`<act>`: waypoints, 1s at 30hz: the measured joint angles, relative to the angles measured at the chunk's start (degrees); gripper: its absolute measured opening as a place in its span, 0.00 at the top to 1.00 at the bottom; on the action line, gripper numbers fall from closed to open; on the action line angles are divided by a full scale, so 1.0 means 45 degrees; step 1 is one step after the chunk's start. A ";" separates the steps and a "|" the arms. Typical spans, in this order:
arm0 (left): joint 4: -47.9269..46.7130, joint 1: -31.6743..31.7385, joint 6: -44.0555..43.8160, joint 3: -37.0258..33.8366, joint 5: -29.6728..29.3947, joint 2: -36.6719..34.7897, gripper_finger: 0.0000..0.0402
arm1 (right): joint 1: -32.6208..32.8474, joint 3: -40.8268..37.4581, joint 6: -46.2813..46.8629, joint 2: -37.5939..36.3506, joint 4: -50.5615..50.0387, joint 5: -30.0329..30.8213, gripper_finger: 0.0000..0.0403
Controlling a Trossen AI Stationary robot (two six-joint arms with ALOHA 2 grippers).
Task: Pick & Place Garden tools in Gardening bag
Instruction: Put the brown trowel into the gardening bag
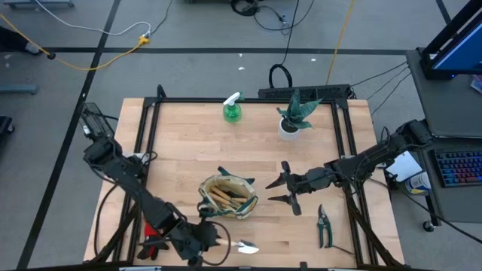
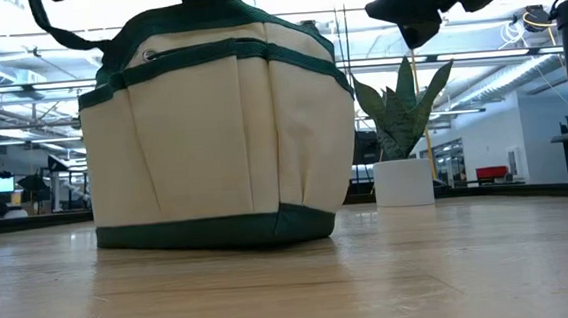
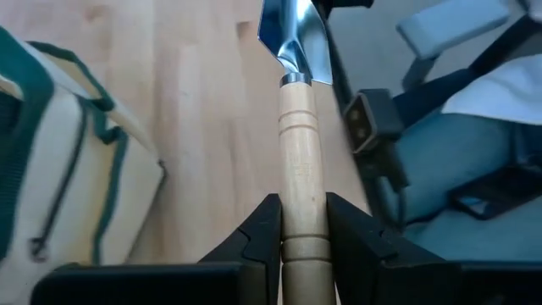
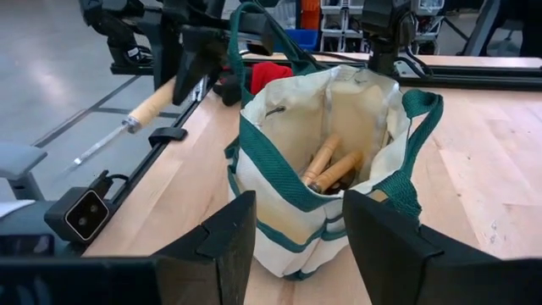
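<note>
the left hand [image 1: 215, 241] sits at about 7 o'clock on the tabletop [image 1: 181, 143], near the front edge, its fingers [image 3: 264, 229] clamped on the wooden handle of a trowel [image 3: 298, 119] whose shiny metal blade points toward 3 o'clock. the gardening bag [image 1: 227, 196], beige with dark green trim, stands upright just front of the tabletop's centre, at 12 o'clock from that hand, and several wooden tool handles [image 4: 332, 169] lie inside it. the right hand [image 1: 280, 190] hovers just beside the bag at its 3 o'clock side, fingers partly open and holding nothing, facing the bag's open mouth. pruning shears [image 1: 324, 226] lie flat at about 5 o'clock. a green spray bottle [image 1: 232, 108] stands at 12 o'clock near the far edge, with a potted spiky plant [image 1: 294, 117] at 1 o'clock. something red [image 1: 154, 229], perhaps the gloves, shows at 7 o'clock beside the left arm.
</note>
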 joint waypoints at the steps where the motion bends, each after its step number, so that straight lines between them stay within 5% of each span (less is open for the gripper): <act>1: 0.0089 -0.0057 -0.0096 0.0000 0.0007 0.0000 0.82 | 0.0000 0.0000 -0.0106 0.0000 0.0000 0.0000 0.58; 30: 0.0335 0.0008 -0.4837 -0.0850 0.1650 0.0015 0.82 | 0.0000 0.0000 -0.1528 0.0000 0.0000 0.0000 0.58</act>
